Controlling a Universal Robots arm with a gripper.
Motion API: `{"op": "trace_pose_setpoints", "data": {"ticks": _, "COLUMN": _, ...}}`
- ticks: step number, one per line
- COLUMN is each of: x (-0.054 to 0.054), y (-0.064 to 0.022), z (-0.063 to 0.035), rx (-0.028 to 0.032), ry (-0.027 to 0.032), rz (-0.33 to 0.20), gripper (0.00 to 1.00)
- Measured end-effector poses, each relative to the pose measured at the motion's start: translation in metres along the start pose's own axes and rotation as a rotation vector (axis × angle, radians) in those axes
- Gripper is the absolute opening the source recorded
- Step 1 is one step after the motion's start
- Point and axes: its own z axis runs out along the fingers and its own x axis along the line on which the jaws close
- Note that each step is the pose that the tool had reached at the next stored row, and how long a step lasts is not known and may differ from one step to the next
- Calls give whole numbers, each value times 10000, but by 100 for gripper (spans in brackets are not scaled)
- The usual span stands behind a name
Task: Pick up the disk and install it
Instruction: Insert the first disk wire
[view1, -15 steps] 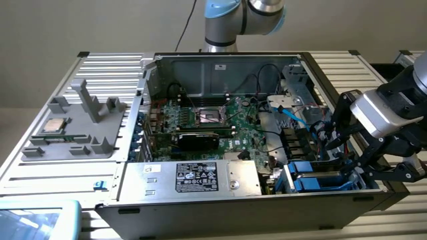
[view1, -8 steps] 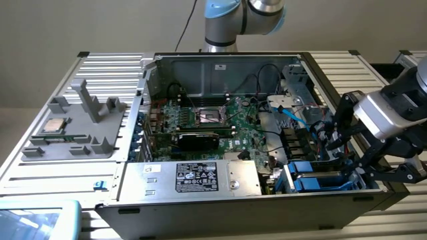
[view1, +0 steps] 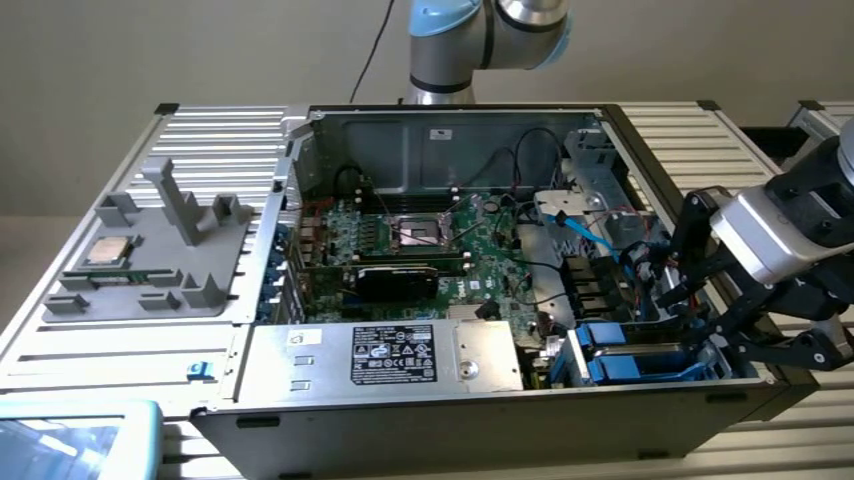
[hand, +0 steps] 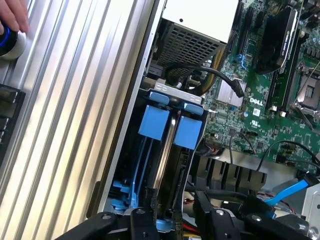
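Two disks in bright blue carriers stand upright side by side in the drive bay (view1: 627, 358) at the open computer case's near corner, on the exterior view's right. In the wrist view their blue tabs are the disk (hand: 155, 122) and its neighbour (hand: 190, 132), with a metal edge between them. My gripper (view1: 737, 335) reaches into the case at the bay's end, a finger on each side of a disk. Its black fingers (hand: 137, 225) stand apart, closed on the disk. I see the disk held between them.
A silver box with a black label (view1: 400, 355) sits beside the bay. The motherboard (view1: 441, 240), black cables and a blue cable (view1: 587, 232) crowd the case. A grey tray (view1: 147, 260) carries a square chip. A hand rests on a blue-ringed button (hand: 10, 35).
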Motion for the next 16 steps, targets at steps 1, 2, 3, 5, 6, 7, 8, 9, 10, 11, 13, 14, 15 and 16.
{"op": "trace_pose_setpoints", "data": {"ticks": 1, "x": 3, "y": 1, "z": 1, "rx": 1, "ry": -8, "rz": 0, "gripper": 45}}
{"op": "trace_pose_setpoints", "data": {"ticks": 2, "x": 5, "y": 1, "z": 0, "rx": 2, "ry": -17, "rz": -1, "gripper": 37}}
{"op": "trace_pose_setpoints", "data": {"ticks": 3, "x": 7, "y": 2, "z": -1, "rx": 4, "ry": -27, "rz": -2, "gripper": 37}}
{"op": "trace_pose_setpoints", "data": {"ticks": 5, "x": 11, "y": 2, "z": -2, "rx": 9, "ry": -49, "rz": -4, "gripper": 37}}
{"op": "trace_pose_setpoints", "data": {"ticks": 6, "x": 11, "y": 3, "z": -3, "rx": 12, "ry": -58, "rz": -5, "gripper": 37}}
{"op": "trace_pose_setpoints", "data": {"ticks": 7, "x": 11, "y": 2, "z": -3, "rx": 14, "ry": -66, "rz": -6, "gripper": 37}}
{"op": "trace_pose_setpoints", "data": {"ticks": 8, "x": 11, "y": 2, "z": -2, "rx": 16, "ry": -73, "rz": -6, "gripper": 37}}
{"op": "trace_pose_setpoints", "data": {"ticks": 9, "x": 11, "y": 3, "z": -1, "rx": 17, "ry": -80, "rz": -7, "gripper": 37}}
{"op": "trace_pose_setpoints", "data": {"ticks": 10, "x": 12, "y": 3, "z": -1, "rx": 20, "ry": -90, "rz": -8, "gripper": 28}}
{"op": "trace_pose_setpoints", "data": {"ticks": 11, "x": 12, "y": 3, "z": 1, "rx": 24, "ry": -103, "rz": -9, "gripper": 28}}
{"op": "trace_pose_setpoints", "data": {"ticks": 13, "x": 12, "y": 4, "z": 1, "rx": 33, "ry": -140, "rz": -12, "gripper": 16}}
{"op": "trace_pose_setpoints", "data": {"ticks": 14, "x": 12, "y": 4, "z": 1, "rx": 37, "ry": -155, "rz": -14, "gripper": 16}}
{"op": "trace_pose_setpoints", "data": {"ticks": 15, "x": 10, "y": 5, "z": -2, "rx": 38, "ry": -156, "rz": -14, "gripper": 16}}
{"op": "trace_pose_setpoints", "data": {"ticks": 16, "x": 3, "y": 7, "z": -15, "rx": 39, "ry": -156, "rz": -13, "gripper": 16}}
